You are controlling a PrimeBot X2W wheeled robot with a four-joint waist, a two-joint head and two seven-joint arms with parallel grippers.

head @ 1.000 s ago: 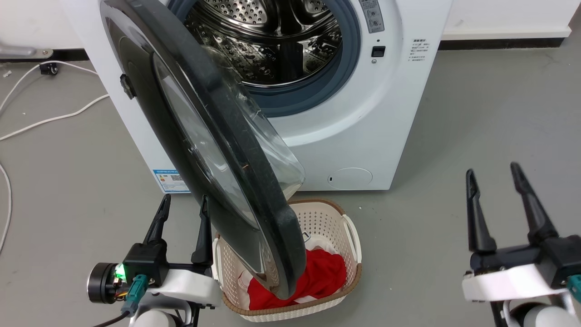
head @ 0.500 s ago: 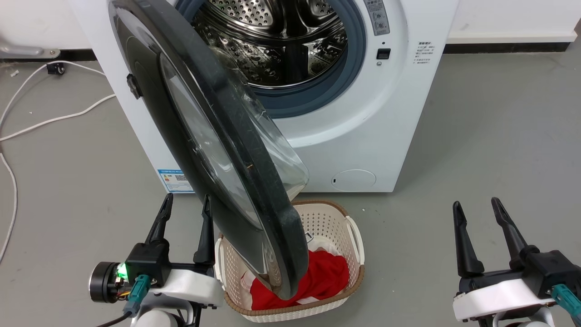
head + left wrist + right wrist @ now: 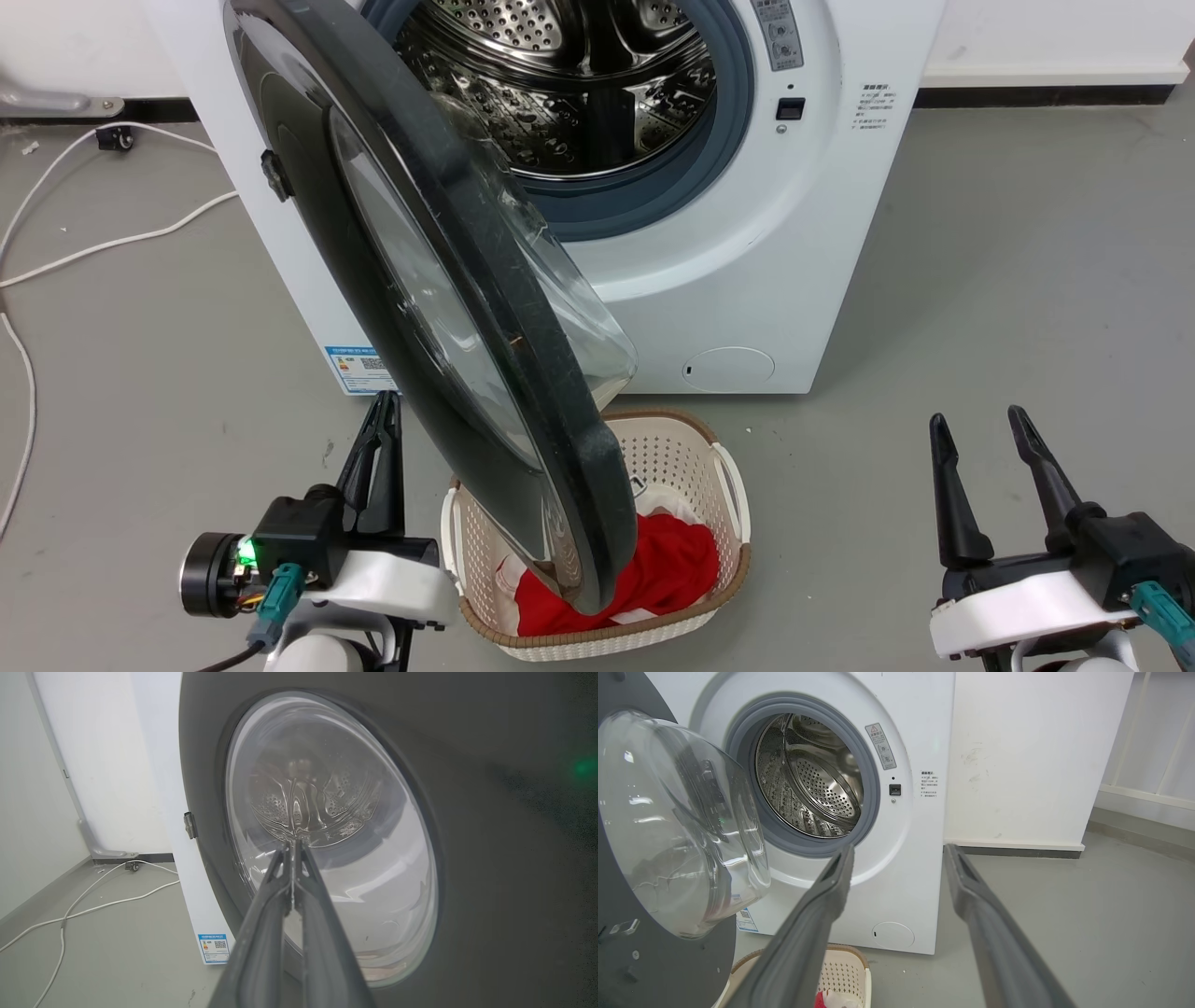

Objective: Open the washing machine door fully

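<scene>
The washing machine door (image 3: 429, 280), glossy black with a bulging clear glass bowl (image 3: 677, 826), stands swung out roughly at right angles to the white machine (image 3: 747, 271), hinged on its left. Its outer face (image 3: 490, 858) fills most of the left wrist view. My left gripper (image 3: 383, 411) is shut with nothing in it, just left of the door's outer face near its lower edge; whether it touches the door I cannot tell. Its fingers (image 3: 289, 896) point at the glass. My right gripper (image 3: 976, 429) is open and empty at the lower right, well clear of the door and aimed at the machine's front.
A cream laundry basket (image 3: 719, 495) holding red cloth (image 3: 663, 569) sits on the floor under the door's free edge. White cables (image 3: 112, 243) trail over the grey floor at the left. The steel drum (image 3: 579, 84) with its grey rubber ring is exposed. A white wall (image 3: 1031, 756) stands right of the machine.
My left gripper has closed from open to shut. My right gripper dropped lower about a second ago and has held since. The door has not visibly moved.
</scene>
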